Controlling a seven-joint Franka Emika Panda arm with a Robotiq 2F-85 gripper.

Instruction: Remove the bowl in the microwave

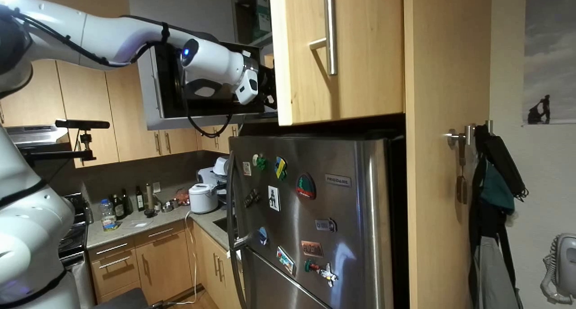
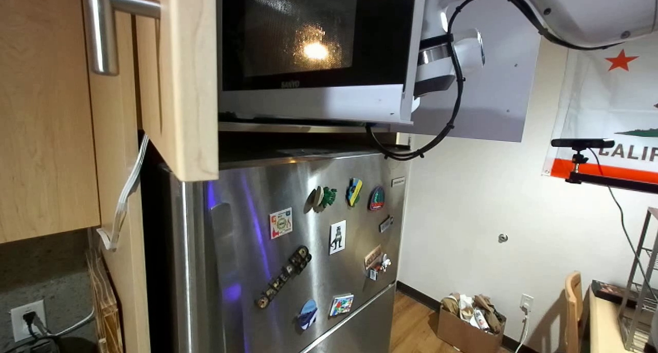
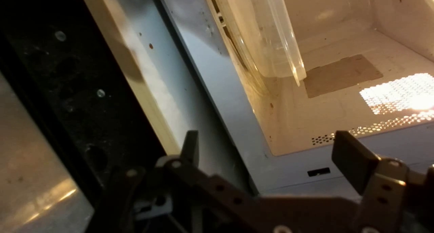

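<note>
The microwave's dark glass door (image 2: 293,39) stands open, with its inner side (image 1: 211,102) also showing in an exterior view. Its lit interior (image 3: 325,121) fills the right part of the wrist view. Inside, a translucent plastic bowl (image 3: 271,43) shows at the top of the wrist view, cut off by the frame edge. My gripper (image 3: 266,136) is open in front of the cavity, pads apart and nothing between them; the bowl lies beyond the fingertips. In an exterior view the gripper (image 1: 270,86) is partly hidden behind a cabinet door; elsewhere the microwave door covers it.
An open wooden cabinet door (image 1: 346,52) hangs close beside the gripper. Below the microwave stands a steel fridge (image 1: 288,228) with magnets. A black cable (image 2: 452,111) loops down from the arm near the microwave door. A counter (image 1: 135,228) holds bottles and a white cooker (image 1: 203,199).
</note>
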